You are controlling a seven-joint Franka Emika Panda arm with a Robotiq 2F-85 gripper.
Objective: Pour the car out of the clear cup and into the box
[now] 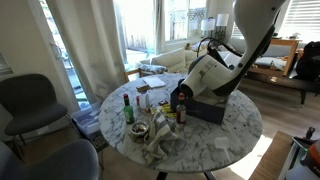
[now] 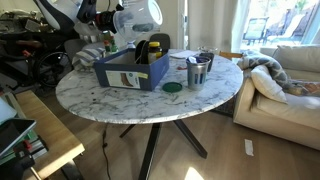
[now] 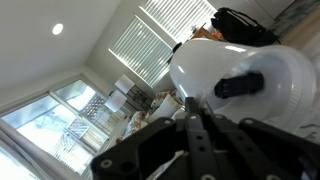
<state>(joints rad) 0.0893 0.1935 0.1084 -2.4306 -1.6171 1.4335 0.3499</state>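
The dark navy box (image 1: 210,112) stands on the round marble table (image 1: 225,140); it also shows near the table's far side in an exterior view (image 2: 125,75). My gripper (image 1: 181,101) hangs over the box's end, and it is tilted just above the box's open top in an exterior view (image 2: 150,50). The wrist view points up at the ceiling and the windows. There the dark fingers (image 3: 192,105) stand close together on a faint see-through thing, which looks like the clear cup (image 3: 204,103). I cannot make out the car.
Dark glass bottles (image 1: 127,108) and a crumpled cloth (image 1: 160,140) lie on the table beside the box. A metal cup (image 2: 198,72) and a green lid (image 2: 172,88) sit next to the box. A grey chair (image 1: 30,100) and a sofa (image 2: 285,80) flank the table.
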